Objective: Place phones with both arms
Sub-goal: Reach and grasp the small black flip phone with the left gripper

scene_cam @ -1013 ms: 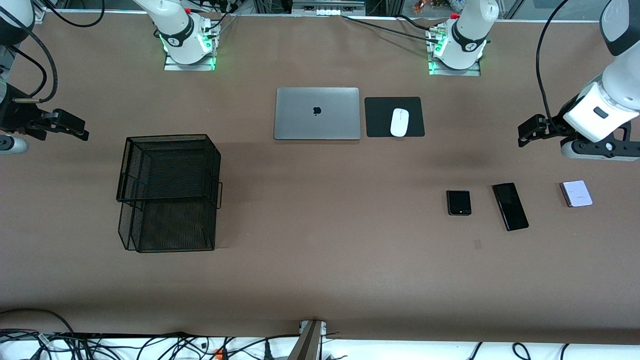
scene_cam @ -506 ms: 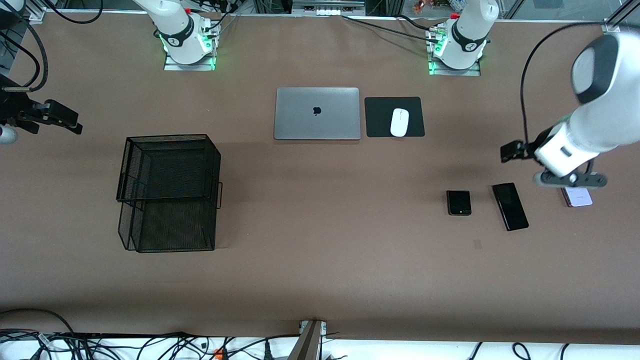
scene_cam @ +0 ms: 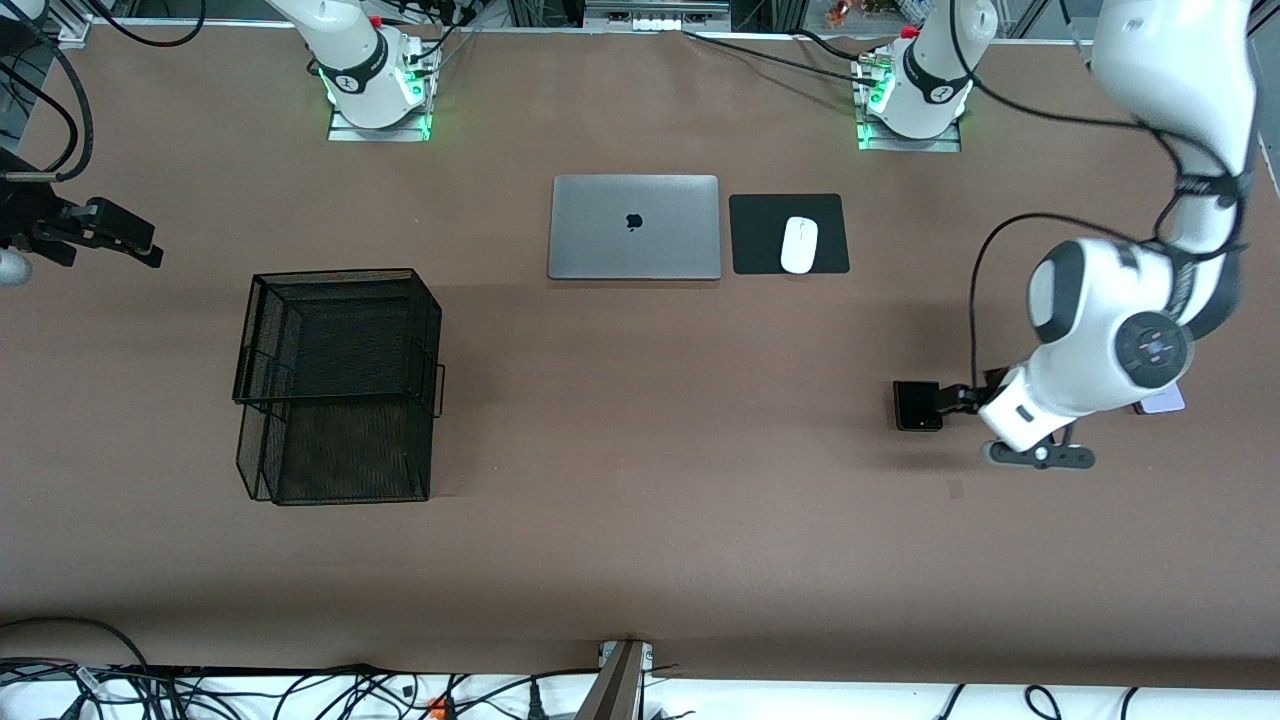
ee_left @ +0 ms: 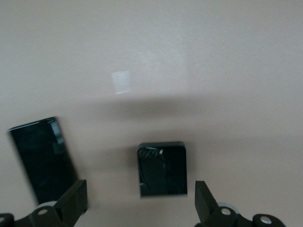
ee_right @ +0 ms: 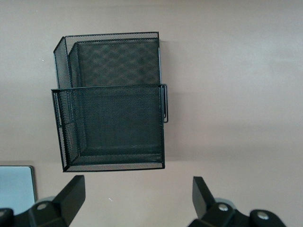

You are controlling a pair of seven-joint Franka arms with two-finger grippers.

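Note:
A small squarish black folded phone (scene_cam: 917,405) lies on the brown table toward the left arm's end. My left gripper (scene_cam: 950,398) hangs open just above it. In the left wrist view the folded phone (ee_left: 162,169) lies between the spread fingers of my left gripper (ee_left: 140,203), slightly ahead of the tips. The long slim black phone (ee_left: 42,161) lies beside it; in the front view the left arm hides it. Only a corner of the pale lilac phone (scene_cam: 1165,402) shows past that arm. My right gripper (scene_cam: 120,235) hovers open at the right arm's end of the table, holding nothing (ee_right: 137,198).
A black two-tier wire mesh tray (scene_cam: 335,272) stands toward the right arm's end, also seen from the right wrist (ee_right: 109,88). A closed grey laptop (scene_cam: 634,227) and a white mouse (scene_cam: 799,244) on a black pad (scene_cam: 760,235) lie near the arms' bases.
The left arm has swung from above the lilac phone's end of the table down over the two black phones. The right gripper has stayed in place. Both grippers stay open.

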